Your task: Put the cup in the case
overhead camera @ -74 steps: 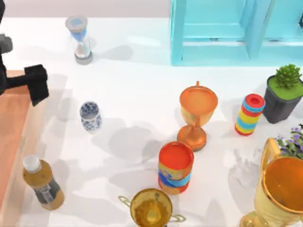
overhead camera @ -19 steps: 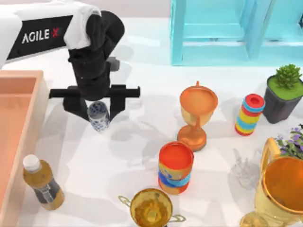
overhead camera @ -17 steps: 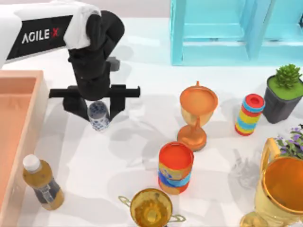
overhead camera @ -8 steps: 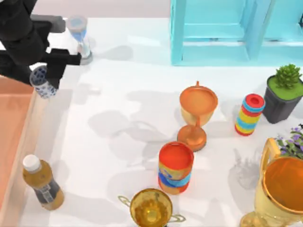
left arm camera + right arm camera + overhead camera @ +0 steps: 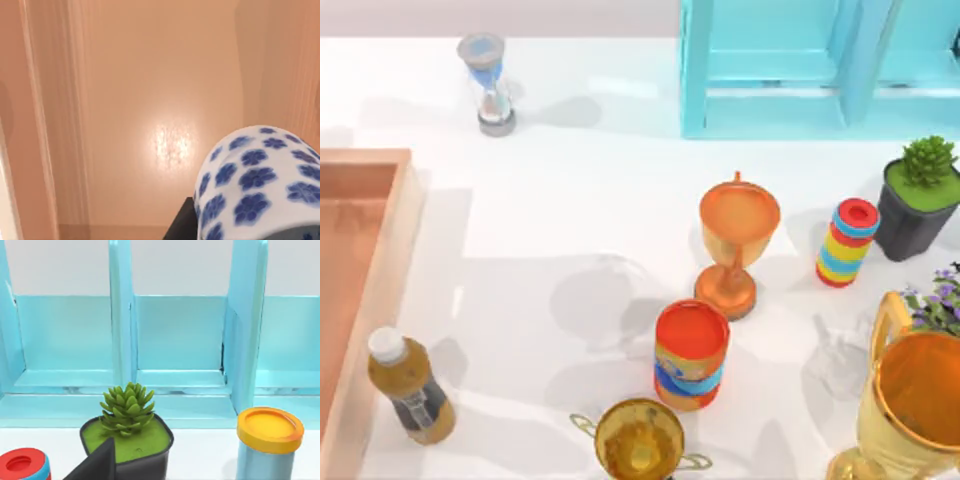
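The cup (image 5: 255, 185), white porcelain with blue flowers, hangs close to the left wrist camera above the smooth orange floor of the case (image 5: 150, 100). A dark finger (image 5: 181, 226) of my left gripper presses against the cup's side, and the gripper is shut on it. In the top view the case (image 5: 380, 260) is the orange-brown tray along the table's left edge. The spot on the table where the cup stood is bare. My right arm is parked at the right, its wrist camera facing the blue shelf (image 5: 180, 335).
On the table stand an hourglass (image 5: 490, 85), a juice bottle (image 5: 408, 388), a red-orange-blue can (image 5: 690, 355), an orange trophy (image 5: 735, 245), a striped cylinder (image 5: 847, 243), a potted succulent (image 5: 918, 195) and two gold trophies (image 5: 640, 440) (image 5: 910, 400).
My left arm lifted the cup off the table and carried it left, out of the top view and over the case. The other objects have not moved.
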Tool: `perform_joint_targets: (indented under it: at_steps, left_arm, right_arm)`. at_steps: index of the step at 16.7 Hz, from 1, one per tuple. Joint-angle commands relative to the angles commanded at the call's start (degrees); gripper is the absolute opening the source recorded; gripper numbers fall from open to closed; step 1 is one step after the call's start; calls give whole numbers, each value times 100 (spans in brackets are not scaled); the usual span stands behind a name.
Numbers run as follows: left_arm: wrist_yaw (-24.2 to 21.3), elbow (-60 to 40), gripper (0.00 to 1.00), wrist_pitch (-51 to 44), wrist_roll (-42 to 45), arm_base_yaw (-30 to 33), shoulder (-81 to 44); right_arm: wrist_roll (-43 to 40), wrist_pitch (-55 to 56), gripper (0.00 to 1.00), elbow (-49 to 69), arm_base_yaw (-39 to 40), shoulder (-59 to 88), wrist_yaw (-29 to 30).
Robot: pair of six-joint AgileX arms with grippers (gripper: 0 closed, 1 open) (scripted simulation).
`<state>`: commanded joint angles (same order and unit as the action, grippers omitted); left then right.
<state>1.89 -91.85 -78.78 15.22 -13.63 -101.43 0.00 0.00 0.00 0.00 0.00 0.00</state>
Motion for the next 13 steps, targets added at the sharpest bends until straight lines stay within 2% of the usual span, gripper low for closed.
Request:
perform_joint_targets:
  at_steps: [7,13]
  left_arm:
    - [32,87,0,58,59,-59,24]
    - [23,1154,0,1191,97,-119,-32]
  right_arm:
    - [0,0,100,0,0,0,0]
    - [0,0,100,0,0,0,0]
